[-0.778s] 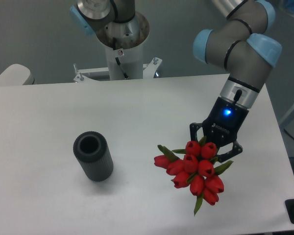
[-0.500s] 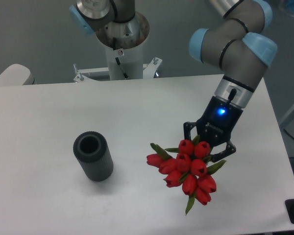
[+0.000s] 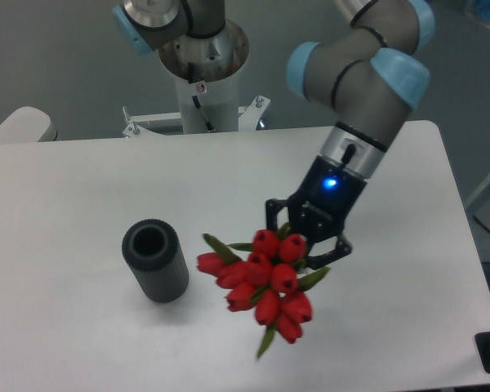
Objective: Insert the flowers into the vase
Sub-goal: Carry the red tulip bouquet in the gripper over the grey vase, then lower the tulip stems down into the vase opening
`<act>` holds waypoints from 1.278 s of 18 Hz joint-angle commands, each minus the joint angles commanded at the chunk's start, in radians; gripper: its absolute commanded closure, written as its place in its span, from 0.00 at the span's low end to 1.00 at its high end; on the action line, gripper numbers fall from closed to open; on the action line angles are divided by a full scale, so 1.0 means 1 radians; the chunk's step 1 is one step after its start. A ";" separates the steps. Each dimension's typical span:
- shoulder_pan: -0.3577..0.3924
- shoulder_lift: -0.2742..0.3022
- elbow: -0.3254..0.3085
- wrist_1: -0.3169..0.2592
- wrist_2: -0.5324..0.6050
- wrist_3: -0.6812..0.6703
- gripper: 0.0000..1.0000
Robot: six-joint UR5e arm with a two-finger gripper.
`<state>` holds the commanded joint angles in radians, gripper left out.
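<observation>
Nearest the camera, flowers (image 3: 261,278) clamped in the gripper (image 3: 307,237) above the table (image 3: 82,180), heads splayed down and leftward, stems unseen; just beyond and left, upright vase (image 3: 155,261), mouth up, near but apart.

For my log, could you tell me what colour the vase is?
Dark grey to black vase, finely ribbed; the fixed camera shows it.

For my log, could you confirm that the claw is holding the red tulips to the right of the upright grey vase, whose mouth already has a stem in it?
Not quite: the vase is empty, its mouth showing only a dark hollow in the camera view. The rest holds: the claw grips the flowers to the vase's right.
</observation>
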<state>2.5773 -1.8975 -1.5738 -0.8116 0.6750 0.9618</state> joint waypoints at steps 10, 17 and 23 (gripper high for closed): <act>-0.025 0.012 -0.002 0.006 -0.224 -0.196 0.78; -0.026 0.074 0.005 0.008 -0.302 -0.198 0.78; -0.051 0.123 -0.052 0.011 -0.311 -0.151 0.78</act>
<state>2.5265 -1.7749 -1.6258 -0.8007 0.3636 0.8112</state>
